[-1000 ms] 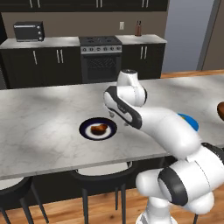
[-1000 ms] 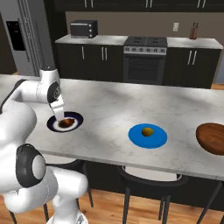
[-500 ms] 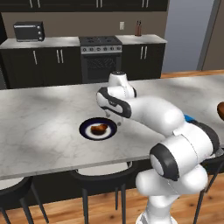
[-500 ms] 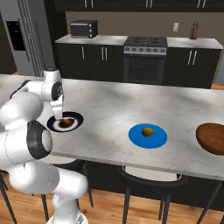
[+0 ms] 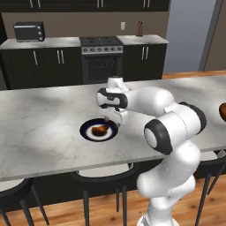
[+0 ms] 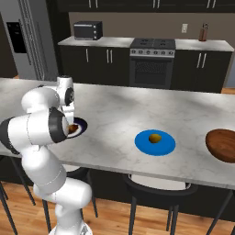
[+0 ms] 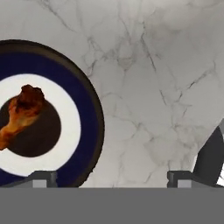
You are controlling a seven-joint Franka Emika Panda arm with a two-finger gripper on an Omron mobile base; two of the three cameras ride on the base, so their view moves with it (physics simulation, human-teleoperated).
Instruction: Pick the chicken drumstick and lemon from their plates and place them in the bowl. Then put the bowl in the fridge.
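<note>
I've got the drumstick lying on the navy plate, which sits on the island counter nearer its front edge, w/ the gripper just beside the plate's right rim. Further right along the counter the lemon rests on the 2nd plate, and the bowl stands at the right end. Fridge is behind the counter's left end; stove & microwave along the back wall.

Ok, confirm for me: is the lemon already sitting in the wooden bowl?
No, the lemon sits on the bright blue plate, apart from the wooden bowl to its right.
</note>
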